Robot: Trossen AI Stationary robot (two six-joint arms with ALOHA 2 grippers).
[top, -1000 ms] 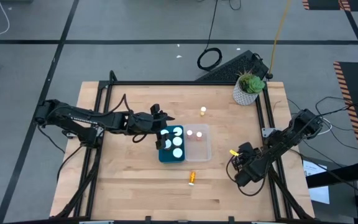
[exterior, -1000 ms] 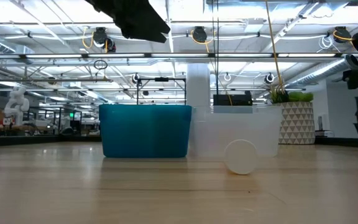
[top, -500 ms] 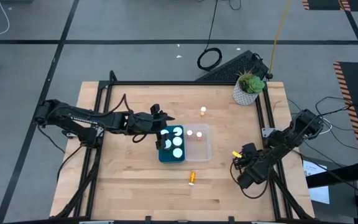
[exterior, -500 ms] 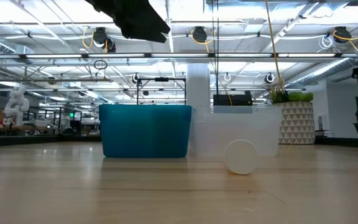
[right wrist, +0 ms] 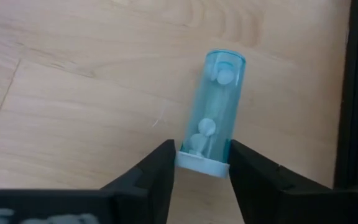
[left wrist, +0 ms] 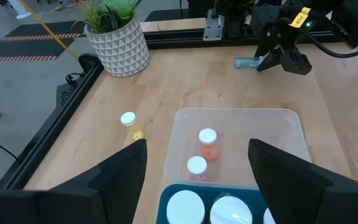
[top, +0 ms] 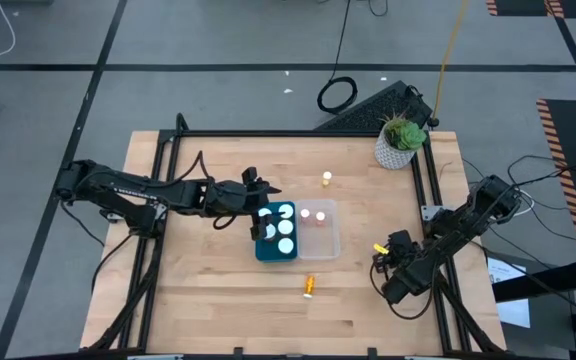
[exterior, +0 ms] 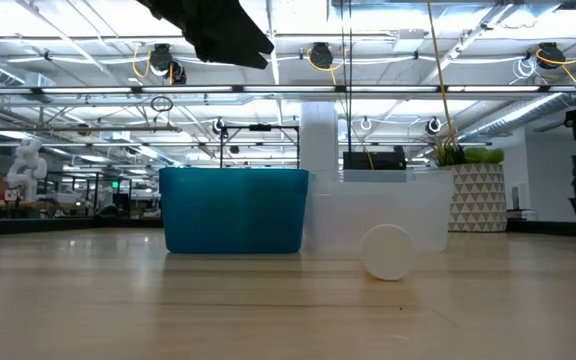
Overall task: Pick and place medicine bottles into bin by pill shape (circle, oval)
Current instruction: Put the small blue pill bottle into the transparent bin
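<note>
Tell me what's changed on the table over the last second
Only the right gripper moved, a small shift near the table's right edge; its fingers now sit either side of the capped end of a lying teal bottle. The left gripper stays open over the teal bin. The clear bin and loose bottles haven't moved.

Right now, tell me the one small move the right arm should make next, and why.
Probably close the right gripper. Its open fingers straddle the capped end of the teal bottle, which lies on its side on the table, not yet clamped. The pills inside look round. The left gripper waits open over the bins.
</note>
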